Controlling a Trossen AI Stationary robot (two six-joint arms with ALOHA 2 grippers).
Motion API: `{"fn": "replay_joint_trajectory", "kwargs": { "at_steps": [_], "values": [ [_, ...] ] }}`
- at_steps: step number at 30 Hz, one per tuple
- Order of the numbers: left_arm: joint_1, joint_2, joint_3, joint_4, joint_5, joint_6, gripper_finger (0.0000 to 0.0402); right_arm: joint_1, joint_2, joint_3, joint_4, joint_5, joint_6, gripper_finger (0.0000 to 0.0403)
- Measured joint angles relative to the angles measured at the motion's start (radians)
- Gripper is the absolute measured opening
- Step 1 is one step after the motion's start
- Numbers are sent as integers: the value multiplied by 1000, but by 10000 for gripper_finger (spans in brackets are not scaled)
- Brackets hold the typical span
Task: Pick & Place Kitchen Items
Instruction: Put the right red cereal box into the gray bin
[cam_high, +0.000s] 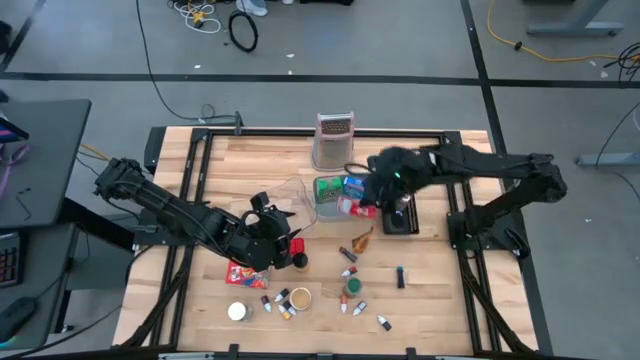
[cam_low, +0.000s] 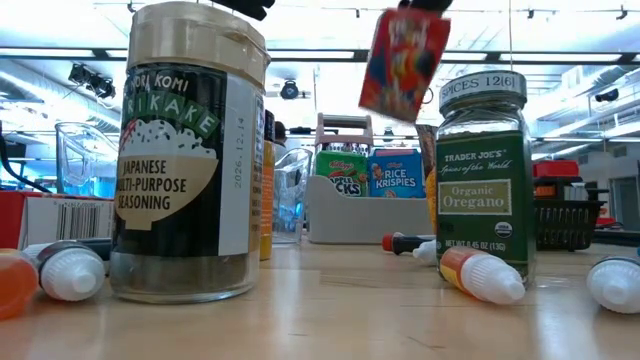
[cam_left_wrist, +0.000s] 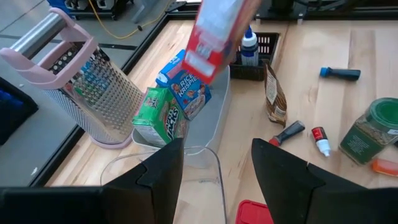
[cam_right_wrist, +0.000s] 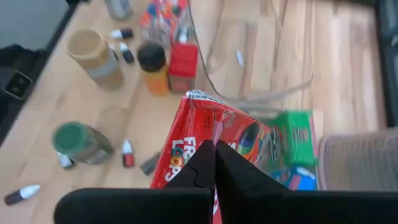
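Note:
My right gripper (cam_right_wrist: 215, 163) is shut on a red cereal box (cam_low: 403, 62), which hangs in the air over the grey tray (cam_left_wrist: 219, 118) in the middle of the table. A green box (cam_high: 328, 187) and a blue box (cam_high: 353, 184) stand upright in that tray. My left gripper (cam_left_wrist: 217, 168) waits open to the tray's left. A clear container (cam_left_wrist: 200, 151) stands on the table below and beyond its fingers. Small jars, bottles and tubes lie on the near half of the table. My right gripper pinches the red box by its upper end (cam_right_wrist: 205, 149) between its two fingers, which come from above and slant down. The box hangs tilted below them, lifted clear of the tray and the table. My left gripper: its fingers do not touch the clear container.
A tall metal grater (cam_high: 335, 140) stands behind the tray. A black basket (cam_high: 400, 222) sits to the tray's right. On the near side are a brown pouch (cam_high: 360, 240), a red packet (cam_high: 243, 272), a green-lidded oregano jar (cam_high: 353, 287), a seasoning jar (cam_high: 300, 298) and a blue marker (cam_high: 400, 276).

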Motion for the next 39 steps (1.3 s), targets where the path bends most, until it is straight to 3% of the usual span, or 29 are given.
{"fn": "replay_joint_trajectory", "kwargs": {
  "at_steps": [5,13,23,27,39],
  "values": [
    [0,0,0,0,0,0,198,-129,45,-75,31,-139,-65,3],
    [0,0,0,0,0,0,198,-274,142,-133,38,-197,-175,3],
    [0,0,0,0,0,0,198,-316,267,-136,34,-205,-244,4],
    [0,0,0,0,0,0,198,-318,280,-136,35,-182,-260,17],
    [0,0,0,-1,0,0,198,-318,278,-136,49,63,-290,91]
  ]
}}
